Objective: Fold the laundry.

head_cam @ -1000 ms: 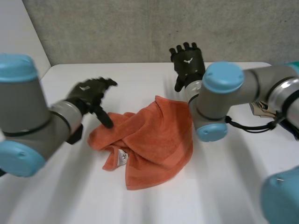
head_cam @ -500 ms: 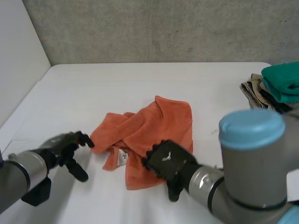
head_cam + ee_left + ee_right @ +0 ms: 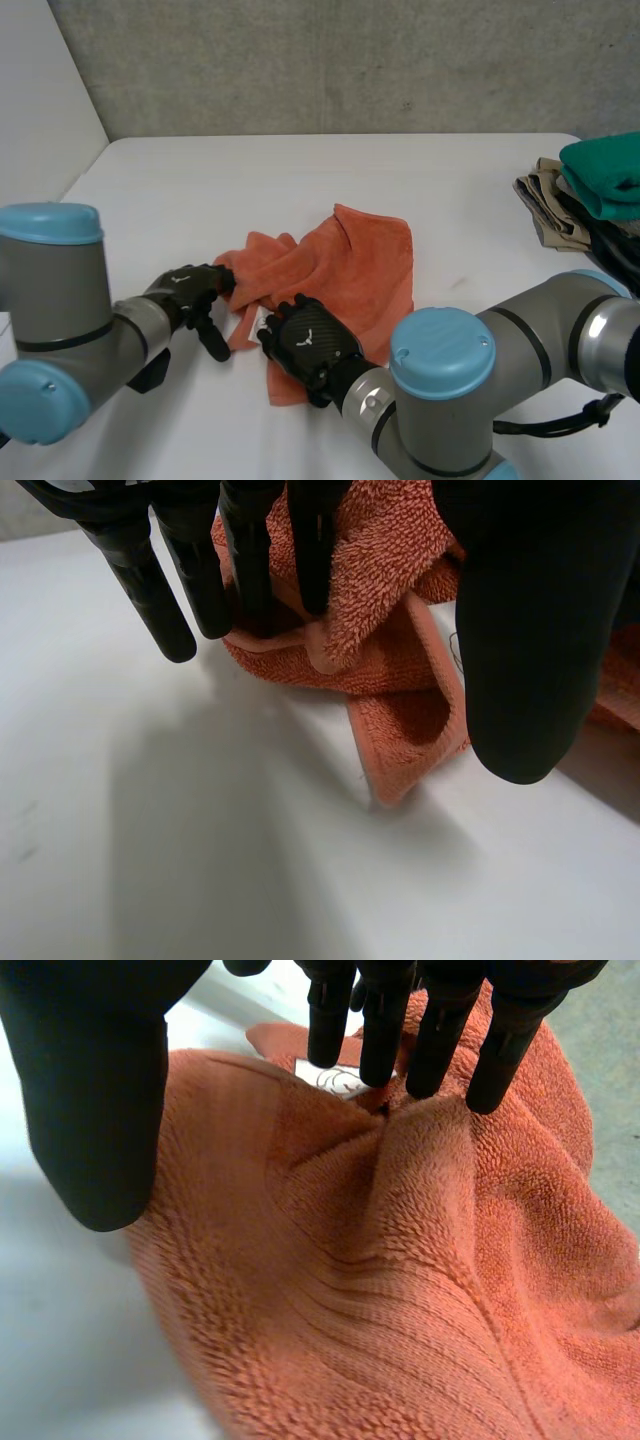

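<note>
The crumpled orange towel [image 3: 350,260] lay mid-counter [image 3: 200,190]. My left hand [image 3: 185,295] touched its left edge with straight fingers, thumb apart. My right hand [image 3: 308,340] pressed flat, spread fingers on its near part, gripping nothing.

Towel [image 3: 340,270]: orange terry cloth with a looped pile, rough and matt, edged by a flatter woven hem. A smooth white label [image 3: 335,1078] is sewn to it.
Tabletop [image 3: 300,170]: white, smooth, with a faint sheen.
Left hand [image 3: 185,295] and right hand [image 3: 310,340]: black and matt. The fingers [image 3: 380,1030] look like smooth plastic.
Caps [image 3: 442,350]: light-blue, smooth, slightly glossy, on smooth grey joints.
Wall [image 3: 350,60]: grey, rough, like concrete.
</note>
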